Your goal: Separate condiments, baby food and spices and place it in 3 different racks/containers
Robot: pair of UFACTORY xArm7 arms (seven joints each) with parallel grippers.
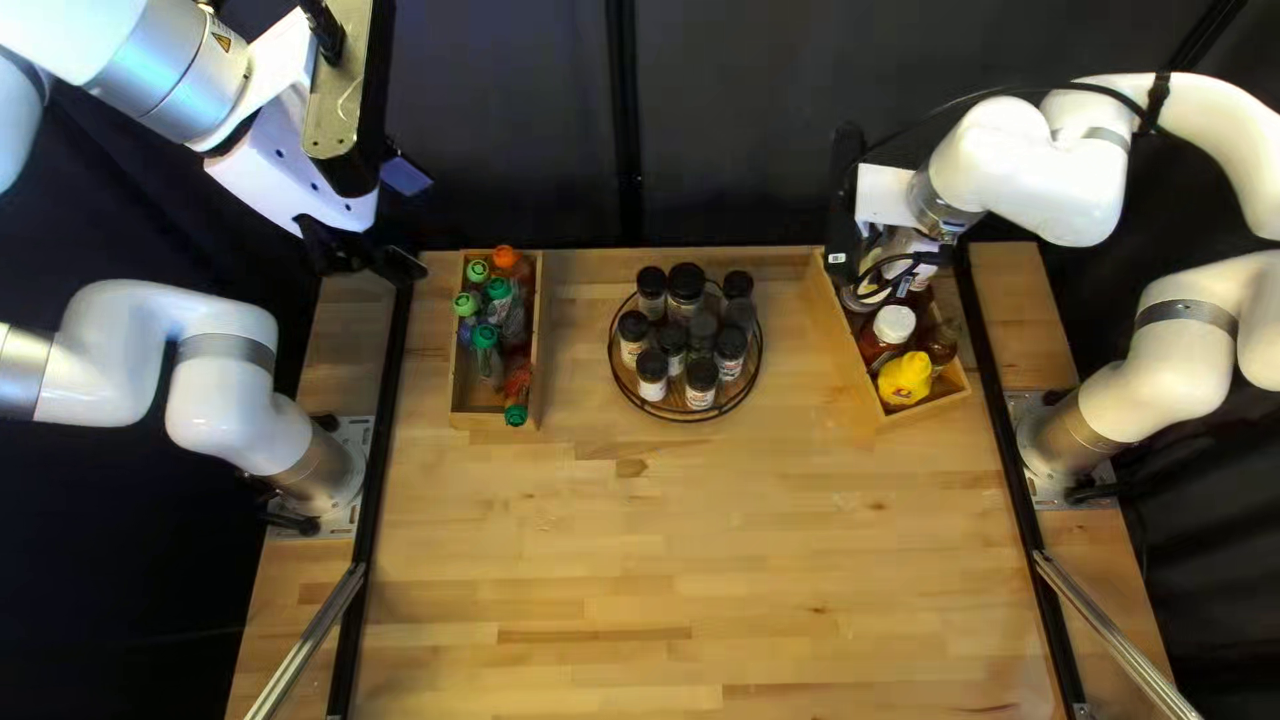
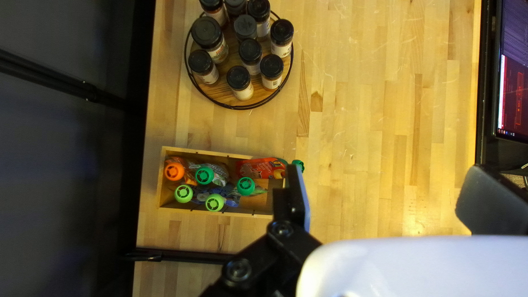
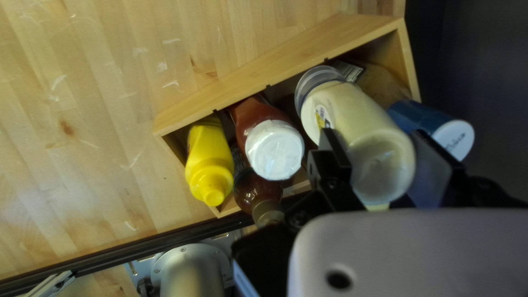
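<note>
Here's the right tool [image 1: 887, 271] over the slanted wooden box at the right of the top left view, its fingers closed on a pale cream jar [image 3: 360, 132], one pressed to each side. The jar sits tilted, its clear-looking lid aimed away from the tool and down toward the box [image 3: 264, 74]; whether it rests in there or hangs just above, I cannot tell. Just beside one finger is a blue canister [image 3: 418, 118] with a white end, and on the other side come a red bottle [image 3: 258, 118] with a white cap, a dark brown bottle [image 3: 256, 190] and a yellow bottle [image 3: 209, 165]. Across to the left tool [image 1: 400, 220], fingers spread wide and nothing in their grip, up by the second wooden box [image 1: 476, 416]. That one is packed with pouches [image 2: 217, 175] in green and orange caps (one red pouch [image 2: 261, 168] pokes its green cap past the end). Between the boxes, a round tray [image 1: 667, 412] carries spice jars [image 1: 700, 380] with black lids. All this stands on a pale wooden table [image 1: 667, 560], dark curtain [image 1: 507, 120] behind, and a lit screen [image 2: 514, 82] at its edge in the left wrist view.
</note>
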